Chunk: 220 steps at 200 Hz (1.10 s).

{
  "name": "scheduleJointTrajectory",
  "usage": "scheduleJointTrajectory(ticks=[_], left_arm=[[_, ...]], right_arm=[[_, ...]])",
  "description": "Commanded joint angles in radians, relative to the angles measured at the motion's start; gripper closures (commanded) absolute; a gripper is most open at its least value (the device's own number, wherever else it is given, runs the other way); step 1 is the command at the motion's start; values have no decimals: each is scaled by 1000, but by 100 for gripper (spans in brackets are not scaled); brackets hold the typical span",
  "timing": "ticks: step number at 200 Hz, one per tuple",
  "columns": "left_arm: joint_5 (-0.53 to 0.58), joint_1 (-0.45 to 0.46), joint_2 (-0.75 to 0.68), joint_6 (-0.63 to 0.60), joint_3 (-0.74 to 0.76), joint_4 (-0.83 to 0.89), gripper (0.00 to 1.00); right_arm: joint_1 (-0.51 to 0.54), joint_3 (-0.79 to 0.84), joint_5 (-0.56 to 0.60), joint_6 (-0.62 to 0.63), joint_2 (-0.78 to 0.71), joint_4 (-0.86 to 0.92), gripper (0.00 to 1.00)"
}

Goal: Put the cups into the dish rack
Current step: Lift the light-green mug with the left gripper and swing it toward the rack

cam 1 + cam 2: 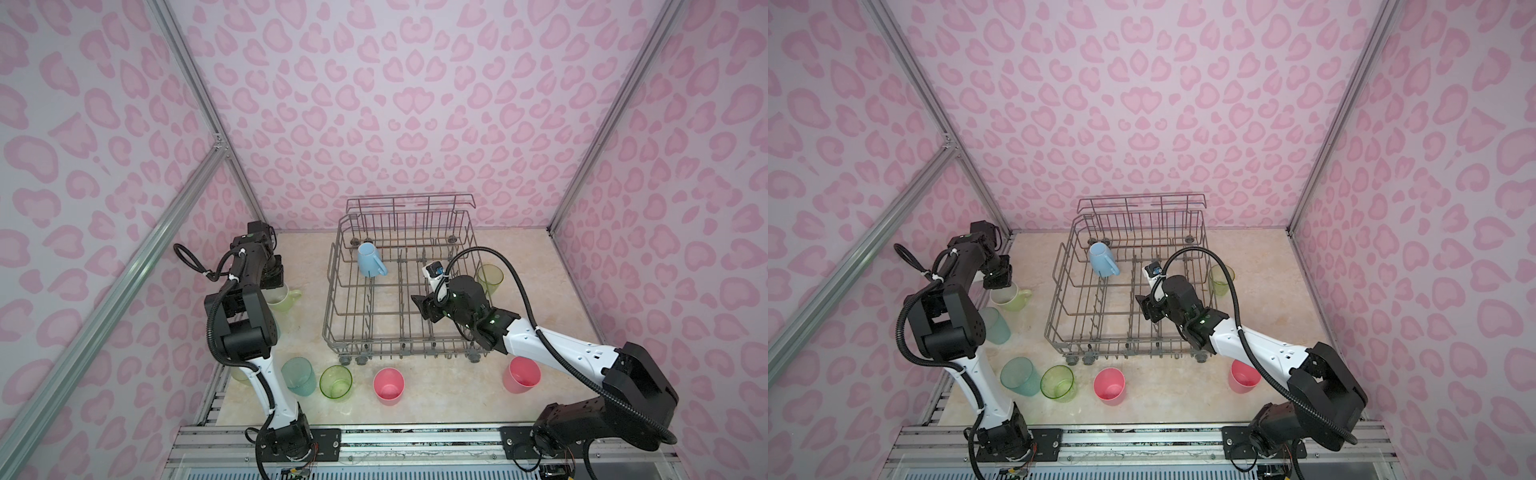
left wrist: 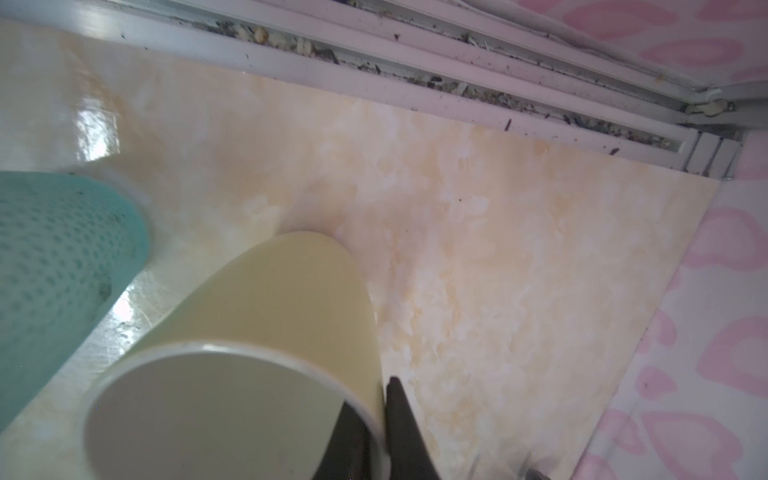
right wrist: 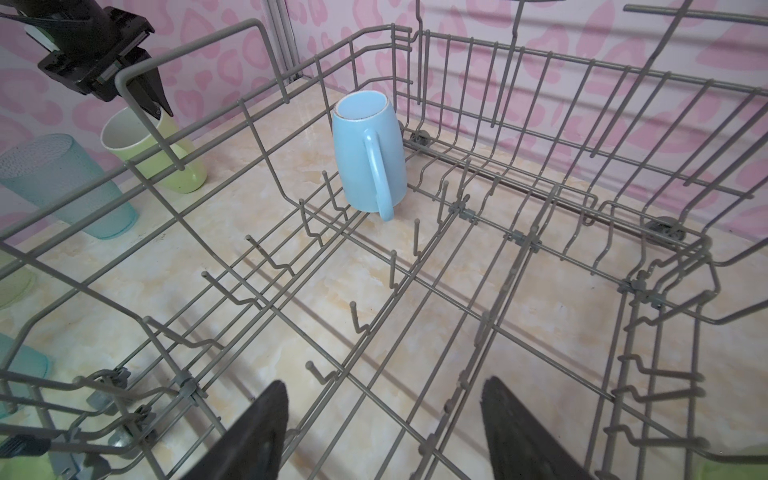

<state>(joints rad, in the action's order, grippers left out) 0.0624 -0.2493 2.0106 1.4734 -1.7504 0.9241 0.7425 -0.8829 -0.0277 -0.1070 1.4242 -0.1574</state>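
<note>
The fingers (image 2: 399, 419) of the left gripper (image 2: 374, 411) are clamped on the rim wall of the pale-yellow mug (image 2: 266, 299), one finger inside the mouth and one outside. The mug stands upright on the table (image 1: 540, 291) near its left edge, toward the far-left corner. Its handle points at the dish rack (image 1: 328, 291). A teal tumbler (image 2: 54, 270) stands just beside it.

The right gripper (image 3: 386, 436) hangs over the rack's near-right part with its fingers apart, holding nothing.

Step in hand: grasping a cup for loading. The base appears to rest on the table, so the lift is judged not yet begun. The next move calls for three things:
- a straight lift clear of the teal tumbler;
- a carry over the rack's left wall;
- a turn to bring the mouth down among the tines.

A rim pinch is a thin hold, so the mug may swing.

The held mug is opaque and smooth, with a paler interior. A light-blue mug (image 3: 368, 149) sits tilted in the rack's far-left corner, apparently mouth down. A lime-green cup (image 1: 336, 382) and two pink tumblers (image 1: 388, 386) stand near the table's front edge.
</note>
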Motion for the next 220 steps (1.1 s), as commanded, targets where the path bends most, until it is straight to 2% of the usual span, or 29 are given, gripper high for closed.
scheduleJointTrajectory(ticks=[1,117,220], left_arm=[[-29,5,-33,-29,-4,-55,88],[-104,11,-126,-67,52,-126,91],[-192,55,-198,-125,32,-192,91]], right_arm=[[1,-12,-23,-38,4,5,27],[16,-35,-23,-79,1,15,27],[18,-59,-19,-131,7,31,28]])
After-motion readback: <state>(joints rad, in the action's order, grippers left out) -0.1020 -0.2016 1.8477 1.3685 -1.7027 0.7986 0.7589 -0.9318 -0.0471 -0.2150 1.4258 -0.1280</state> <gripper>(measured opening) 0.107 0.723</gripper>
